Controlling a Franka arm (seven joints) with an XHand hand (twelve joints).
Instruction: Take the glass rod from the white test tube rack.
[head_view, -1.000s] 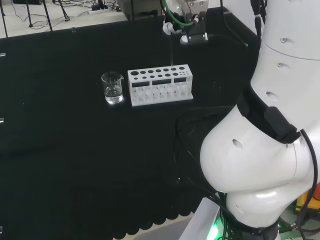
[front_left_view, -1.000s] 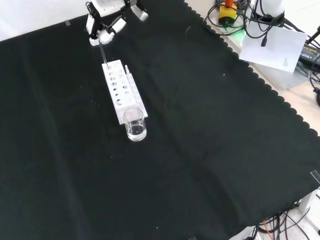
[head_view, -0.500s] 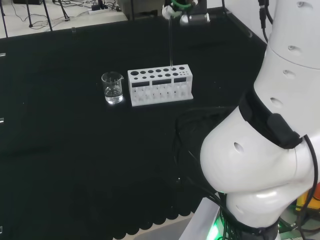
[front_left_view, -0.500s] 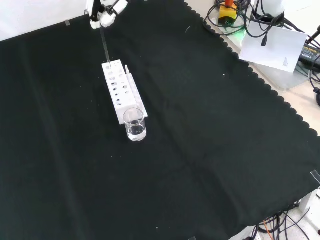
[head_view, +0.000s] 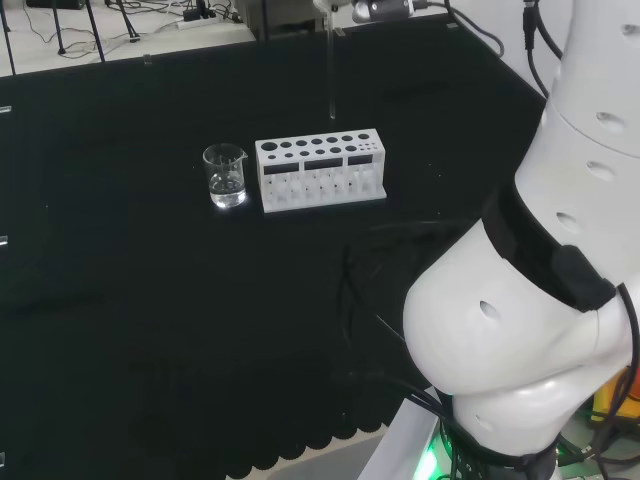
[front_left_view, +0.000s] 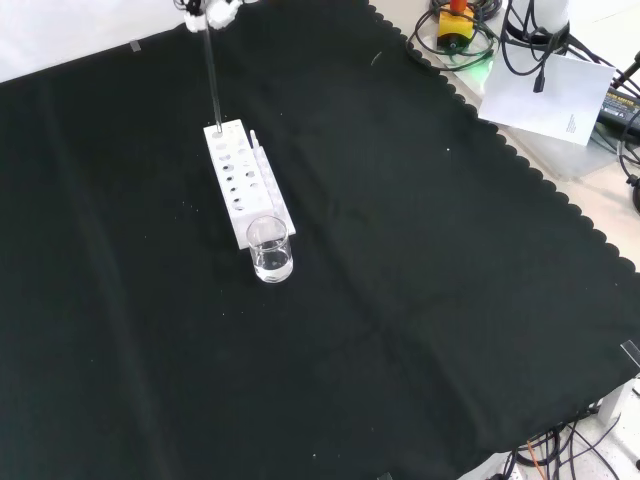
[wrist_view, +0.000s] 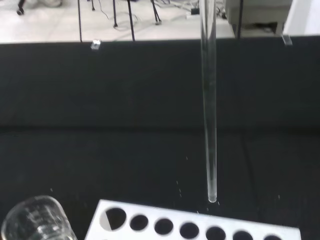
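Note:
The glass rod (head_view: 330, 70) hangs upright from the hand (front_left_view: 214, 8), whose fingers pinch its upper end at the front view's top edge. Its lower tip hovers just above the white test tube rack (head_view: 320, 172), clear of the holes, just right of the rack's middle in the head view. In the front view the rod (front_left_view: 211, 75) stands over the far end of the rack (front_left_view: 246, 190). The wrist view shows the rod (wrist_view: 209, 100) ending a little above the rack's (wrist_view: 200, 229) row of holes.
A small glass beaker (head_view: 225, 177) with a little clear liquid stands just left of the rack in the head view, and at the near end of the rack in the front view (front_left_view: 271, 250). The arm's white links (head_view: 540, 300) fill the head view's right side.
The hand has risen with the rod. The rod's tip, which sat in a rack hole a second ago, is now lifted out above the rack.

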